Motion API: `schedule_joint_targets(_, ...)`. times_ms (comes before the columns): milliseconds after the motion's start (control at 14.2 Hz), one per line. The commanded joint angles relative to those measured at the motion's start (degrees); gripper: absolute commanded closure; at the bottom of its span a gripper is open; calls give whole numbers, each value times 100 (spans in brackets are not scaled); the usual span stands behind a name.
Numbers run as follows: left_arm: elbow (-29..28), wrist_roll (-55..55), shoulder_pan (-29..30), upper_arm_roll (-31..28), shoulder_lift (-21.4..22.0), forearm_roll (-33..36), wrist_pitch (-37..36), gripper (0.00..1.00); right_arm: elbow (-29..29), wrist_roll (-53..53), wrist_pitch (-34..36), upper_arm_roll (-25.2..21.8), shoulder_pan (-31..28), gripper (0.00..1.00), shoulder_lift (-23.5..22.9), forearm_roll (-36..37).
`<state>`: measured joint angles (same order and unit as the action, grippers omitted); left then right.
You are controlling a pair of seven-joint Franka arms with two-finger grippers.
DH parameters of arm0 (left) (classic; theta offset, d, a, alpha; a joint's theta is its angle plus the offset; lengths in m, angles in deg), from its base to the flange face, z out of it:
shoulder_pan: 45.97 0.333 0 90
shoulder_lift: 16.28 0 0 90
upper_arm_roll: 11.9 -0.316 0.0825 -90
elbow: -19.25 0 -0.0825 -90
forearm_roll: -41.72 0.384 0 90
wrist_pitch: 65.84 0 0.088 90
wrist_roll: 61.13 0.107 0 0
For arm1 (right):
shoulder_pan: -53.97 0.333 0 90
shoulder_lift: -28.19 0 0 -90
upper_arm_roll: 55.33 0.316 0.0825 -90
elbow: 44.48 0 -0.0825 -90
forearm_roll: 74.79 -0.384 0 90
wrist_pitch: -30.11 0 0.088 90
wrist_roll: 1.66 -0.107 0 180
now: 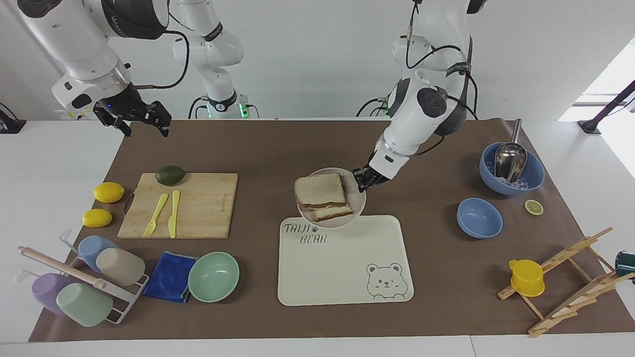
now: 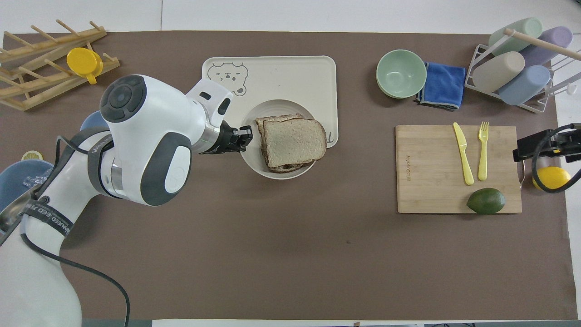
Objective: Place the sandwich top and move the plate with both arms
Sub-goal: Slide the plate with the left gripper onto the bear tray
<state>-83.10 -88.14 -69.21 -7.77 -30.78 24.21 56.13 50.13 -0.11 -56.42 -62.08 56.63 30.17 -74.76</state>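
Note:
The sandwich top [image 1: 320, 190] [image 2: 294, 141], a light-brown bread slice with a darker crust, lies on the stacked sandwich on the small round cream plate [image 1: 358, 206] [image 2: 254, 160]. My left gripper [image 1: 363, 179] [image 2: 245, 136] is shut on the plate's rim at the side toward the left arm's end. It holds the plate in the air over the edge of the bear tray [image 1: 342, 267] [image 2: 281, 77] nearest the robots. My right gripper [image 1: 147, 130] [image 2: 540, 147] waits open and holds nothing, over the mat's side at the right arm's end.
A cutting board [image 1: 198, 206] carries an avocado [image 1: 170, 175], a yellow fork and a knife; two lemons [image 1: 108, 192] lie beside it. A mint bowl [image 1: 213, 276], blue cloth and cup rack stand farther out. Blue bowls [image 1: 479, 217], a scoop and a wooden rack [image 1: 565, 277] fill the left arm's end.

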Motion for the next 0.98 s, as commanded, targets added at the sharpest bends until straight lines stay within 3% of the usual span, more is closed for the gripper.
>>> schedule_joint_targets(0,847,91,187,8,-763,-165,-94,100,40,-86,-92,86,-107,0,40,-12)
schedule_joint_targets(281,1594,82,328,-9,-1615,-322,-59,100,40,-86,-92,86,-98,0,40,-12)
schedule_joint_targets(421,1710,91,540,-1,-1827,-332,98,100,40,-86,-92,86,-98,0,40,-12)
schedule_joint_targets(913,1421,126,505,-10,-1987,-244,924,100,40,-86,-92,86,-98,0,40,-12)
